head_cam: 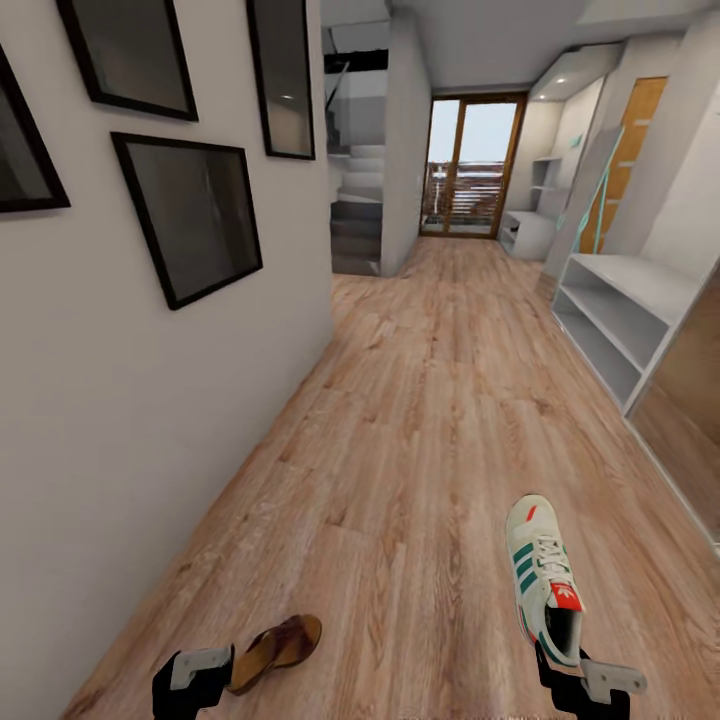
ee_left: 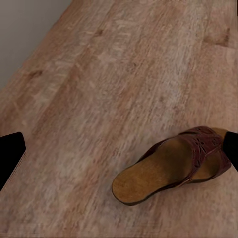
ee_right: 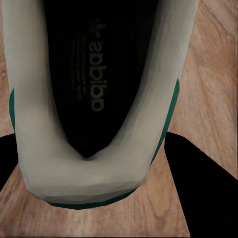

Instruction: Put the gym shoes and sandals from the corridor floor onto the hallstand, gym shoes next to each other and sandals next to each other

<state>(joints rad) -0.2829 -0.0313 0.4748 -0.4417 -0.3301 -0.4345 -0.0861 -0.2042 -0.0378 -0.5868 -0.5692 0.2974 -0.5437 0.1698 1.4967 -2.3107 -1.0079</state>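
Off-white gym shoe [ee_right: 94,99] — toe cropped

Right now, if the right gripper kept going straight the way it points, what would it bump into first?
Most likely the gym shoe: its heel sits between the right gripper's dark fingers, right ahead. Whether they already touch it is hard to tell.

Two black grippers, left [head_cam: 215,672] and right [head_cam: 560,668], are each fitted with a pale grey angular plate.
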